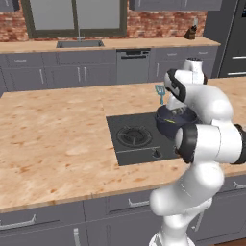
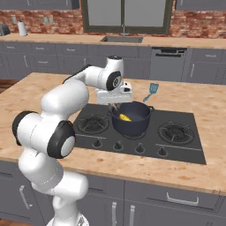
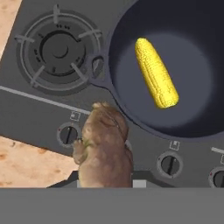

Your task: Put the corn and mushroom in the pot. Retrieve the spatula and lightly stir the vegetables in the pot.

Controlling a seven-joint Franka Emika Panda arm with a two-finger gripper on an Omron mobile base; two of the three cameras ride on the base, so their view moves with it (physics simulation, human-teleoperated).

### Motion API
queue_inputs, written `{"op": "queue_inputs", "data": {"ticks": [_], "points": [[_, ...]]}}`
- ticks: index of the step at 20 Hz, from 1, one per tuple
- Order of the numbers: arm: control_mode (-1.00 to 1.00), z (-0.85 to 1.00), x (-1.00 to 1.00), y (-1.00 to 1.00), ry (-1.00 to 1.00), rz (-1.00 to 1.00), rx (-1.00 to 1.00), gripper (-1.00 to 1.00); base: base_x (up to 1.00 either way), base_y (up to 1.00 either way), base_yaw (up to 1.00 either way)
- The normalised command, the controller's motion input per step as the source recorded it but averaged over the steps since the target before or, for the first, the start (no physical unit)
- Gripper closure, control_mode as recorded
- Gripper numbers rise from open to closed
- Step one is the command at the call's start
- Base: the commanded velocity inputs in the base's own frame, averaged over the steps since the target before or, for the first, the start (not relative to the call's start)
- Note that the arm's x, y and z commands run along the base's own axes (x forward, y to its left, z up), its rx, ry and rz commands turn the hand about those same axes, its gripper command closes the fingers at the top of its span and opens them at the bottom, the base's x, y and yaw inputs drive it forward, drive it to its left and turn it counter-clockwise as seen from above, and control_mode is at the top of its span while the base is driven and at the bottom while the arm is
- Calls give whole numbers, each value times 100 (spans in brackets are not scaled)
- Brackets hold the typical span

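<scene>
One corn (image 3: pixel 156 73) in pot (image 3: pixel 131 118), mushroom (image 3: pixel 104 151) gripped

Corn (image 3: pixel 156 72) flat in pot (image 3: pixel 131 109); mushroom (image 3: pixel 105 151) outside rim; spatula (image 2: pixel 151 91) beyond.

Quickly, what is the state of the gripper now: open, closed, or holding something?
Gripper: closed on the mushroom, held above the stove beside the pot; the corn lies inside.
</scene>
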Motion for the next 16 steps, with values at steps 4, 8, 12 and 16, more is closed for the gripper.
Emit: {"op": "queue_inputs", "data": {"ticks": [4,8,12,16], "points": [[-100,-34,34,-45,7,-5,-2,100,0,0,0],[-100,-38,32,-22,0,0,-1,100,0,0,0],[-100,-27,42,-13,0,0,-1,100,0,0,0],[-100,-13,60,-21,5,0,0,100,0,0,0]]}}
